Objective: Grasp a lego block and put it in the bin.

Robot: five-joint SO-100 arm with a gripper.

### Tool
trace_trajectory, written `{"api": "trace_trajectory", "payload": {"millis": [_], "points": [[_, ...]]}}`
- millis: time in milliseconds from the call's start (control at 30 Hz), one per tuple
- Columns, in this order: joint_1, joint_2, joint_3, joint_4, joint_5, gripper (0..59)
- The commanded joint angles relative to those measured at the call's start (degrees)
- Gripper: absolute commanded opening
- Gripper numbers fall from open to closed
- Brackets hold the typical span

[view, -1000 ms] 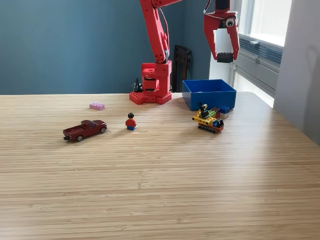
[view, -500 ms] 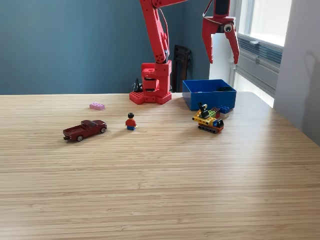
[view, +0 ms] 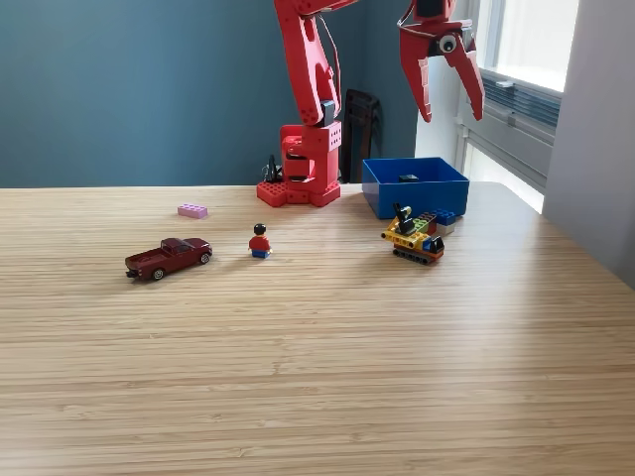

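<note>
Red gripper (view: 452,107) hangs splayed, empty, high above the bin (view: 415,186).

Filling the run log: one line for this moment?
gripper: open, empty, above bin | dark piece: in bin | pink brick: on table

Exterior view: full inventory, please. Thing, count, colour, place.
bin: 1, bright blue, back of the table towards the exterior view's right; a small dark piece shows inside.
lego vehicle: 1, yellow with red, green, blue and black parts, just in front of the bin.
minifigure: 1, red top, blue legs, dark hair, standing mid-table.
toy pickup truck: 1, dark red, left of the minifigure.
lego brick: 1, pink, flat on the table behind the truck.
table: 1, light wood grain.
arm base: 1, red, left of the bin.
tool: 1, red, open, empty, high above the bin.
</note>
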Motion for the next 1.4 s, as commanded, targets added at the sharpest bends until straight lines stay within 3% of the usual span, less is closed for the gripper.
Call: {"api": "trace_trajectory", "payload": {"millis": [33,300,800,1200,1400], "points": [[17.40,2.11,-3.25,-1.58,-2.29,33.2],[27.51,2.11,-0.70,-2.11,-5.80,32.5],[31.73,2.11,4.04,-6.24,-7.12,32.4],[41.66,2.11,11.34,-17.75,-9.93,32.6],[46.76,2.11,16.08,-18.54,-8.53,31.1]]}}
